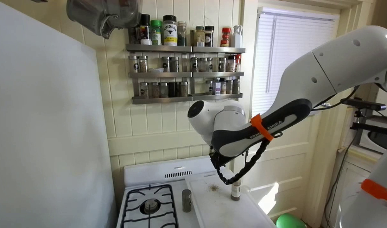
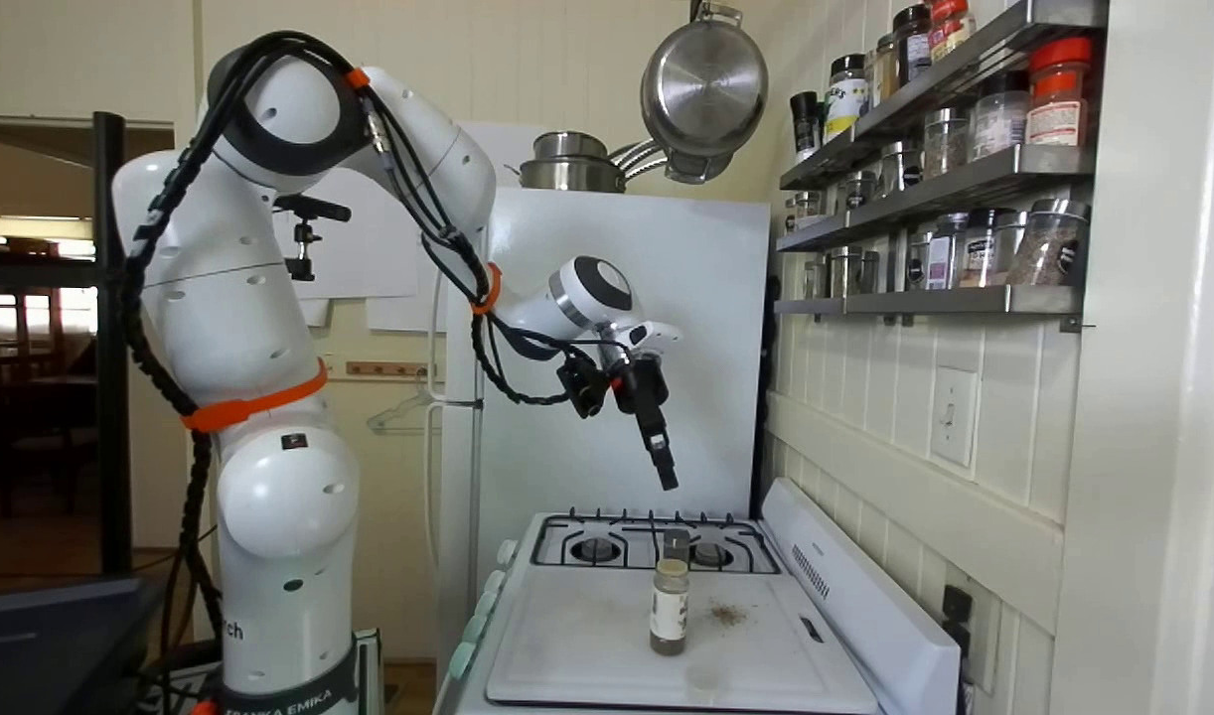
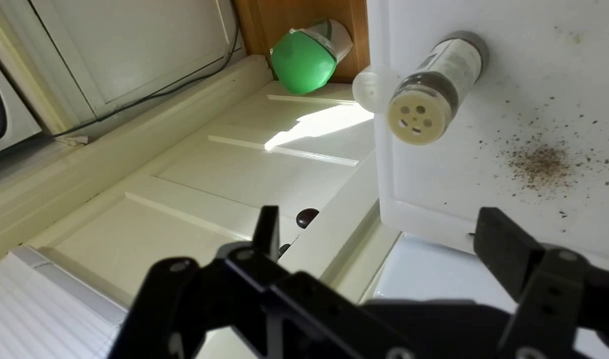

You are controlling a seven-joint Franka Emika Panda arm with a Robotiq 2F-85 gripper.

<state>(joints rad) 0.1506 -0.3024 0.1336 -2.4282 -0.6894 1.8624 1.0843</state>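
Gripper point(image 3: 381, 222), one, black: reaching in from the bottom of the wrist view, its fingers point(image 3: 504, 244) standing wide apart with a gap between them; in an exterior view, pointing downward and hanging well above the stove point(image 2: 875, 606). Shaker jar point(image 3: 451, 67), one, labelled in white and topped with a pale yellow perforated cap: standing upright on the white board point(image 2: 567, 636), near its edge in the wrist view, well apart from the fingers. Brown flecks point(image 3: 541, 164), loose: lying in a scattered heap on the board, near the jar. Translucent round piece point(image 3: 367, 92), one: showing at the board's edge, just beside the jar in the wrist view. Dark jar point(image 1: 187, 201), one: standing upright on the stove, between the board and the burner grate point(image 1: 149, 217). Metal shelves point(image 1: 161, 74), three tiers: holding spice containers point(image 1: 170, 31) along the panelled wall. Refrigerator point(image 2: 547, 447), white: standing beyond the burners, bearing stacked pots point(image 2: 572, 174). Steel pan point(image 2: 706, 87), one: hanging above. Green object point(image 3: 304, 62), one: lying on the floor near the door point(image 3: 225, 172).
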